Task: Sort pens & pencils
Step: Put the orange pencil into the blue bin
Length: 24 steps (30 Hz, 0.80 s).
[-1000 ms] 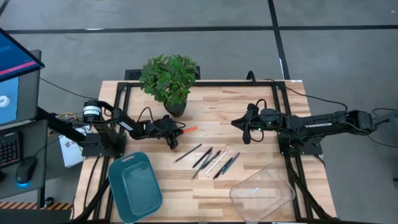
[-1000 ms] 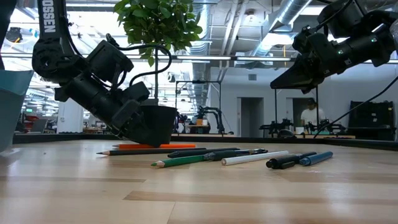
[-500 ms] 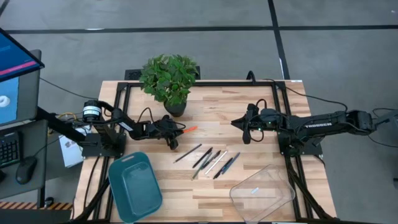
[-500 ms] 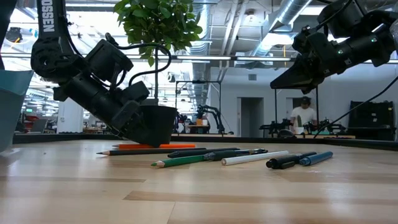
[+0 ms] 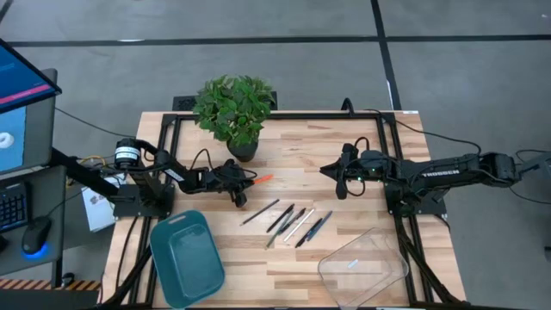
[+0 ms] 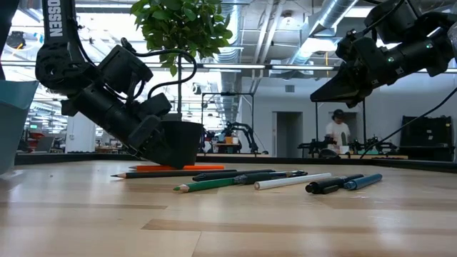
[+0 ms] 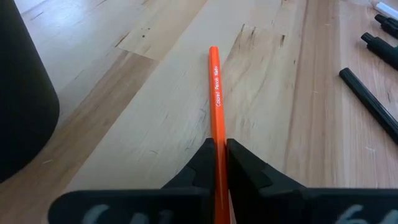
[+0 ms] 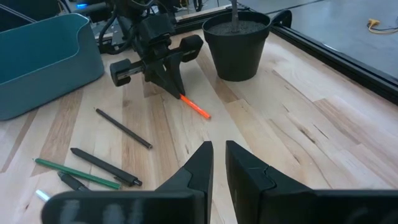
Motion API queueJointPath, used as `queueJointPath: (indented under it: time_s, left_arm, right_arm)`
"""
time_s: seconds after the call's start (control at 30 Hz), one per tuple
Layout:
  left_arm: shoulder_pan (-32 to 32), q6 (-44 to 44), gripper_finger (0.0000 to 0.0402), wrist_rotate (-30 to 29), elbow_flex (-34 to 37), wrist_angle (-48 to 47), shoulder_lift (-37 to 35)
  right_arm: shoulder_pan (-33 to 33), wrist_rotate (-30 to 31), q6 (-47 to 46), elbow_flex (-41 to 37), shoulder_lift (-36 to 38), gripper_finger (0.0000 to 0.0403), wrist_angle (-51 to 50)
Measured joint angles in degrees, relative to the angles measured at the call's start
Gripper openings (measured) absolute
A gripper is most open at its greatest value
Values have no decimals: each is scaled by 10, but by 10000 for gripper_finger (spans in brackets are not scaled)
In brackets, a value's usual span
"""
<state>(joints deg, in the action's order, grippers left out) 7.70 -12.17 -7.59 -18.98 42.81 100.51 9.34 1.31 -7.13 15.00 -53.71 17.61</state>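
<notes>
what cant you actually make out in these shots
- Left wrist view: the near end of the orange pencil is hidden between the left tool's fingers.
- High view: the small item in the clear tray is too small to identify.
- Low view: the teal tray is cut off by the picture edge, and its inside is not visible.
- Right wrist view: the plant pot's foliage is cut off by the top edge.

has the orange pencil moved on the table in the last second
No. In the high view the orange pencil still lies just right of the plant pot, with the left end effector shut on its end.
</notes>
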Motion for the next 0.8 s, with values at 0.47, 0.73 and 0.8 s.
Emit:
queueJointPath:
  time_s: [0.47, 0.73, 0.8]
  left_arm:
    - [0, 5, 9, 9, 0, 0, 0]
    - [1, 5, 7, 13, 2, 19, 1]
    - [1, 5, 6, 16, 3, 37, 2]
  right_arm:
    - [0, 0, 0, 0, 0, 66, 0]
    - [0, 0, 0, 0, 0, 66, 0]
    - [0, 0, 0, 0, 0, 66, 0]
